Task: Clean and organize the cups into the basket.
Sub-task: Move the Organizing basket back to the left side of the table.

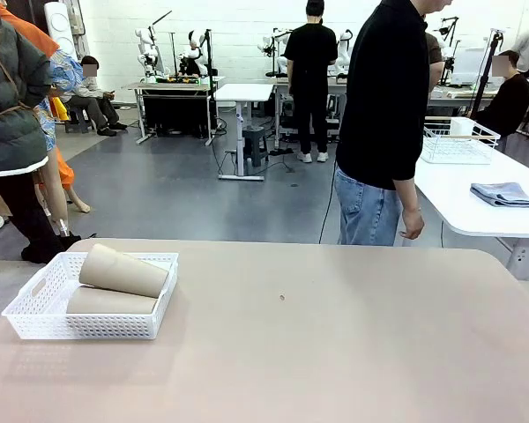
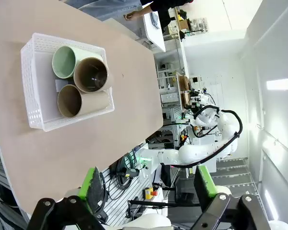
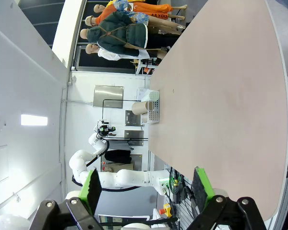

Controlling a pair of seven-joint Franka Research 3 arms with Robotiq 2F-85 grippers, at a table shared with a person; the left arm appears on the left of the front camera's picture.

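The white lattice basket [image 1: 33,300] sits at the table's left. In it, one tan cup [image 1: 123,270] lies across the top of another tan cup [image 1: 110,302]. The left wrist view looks down from high up on the basket [image 2: 33,91], with three cups lying side by side: a mint-green cup [image 2: 65,61] and two tan cups [image 2: 91,75] [image 2: 72,101], mouths toward the camera. My left gripper [image 2: 149,184] is open and empty, well clear of the basket. My right gripper [image 3: 147,188] is open and empty too, with the basket [image 3: 154,112] far off along the table.
A person in a black top and jeans [image 1: 383,132] stands at the far edge, hand [image 1: 413,225] hanging down. A second white table at the right carries a wire basket [image 1: 458,141] and a folded grey cloth [image 1: 504,194]. The tan tabletop [image 1: 335,335] is bare apart from the basket of cups.
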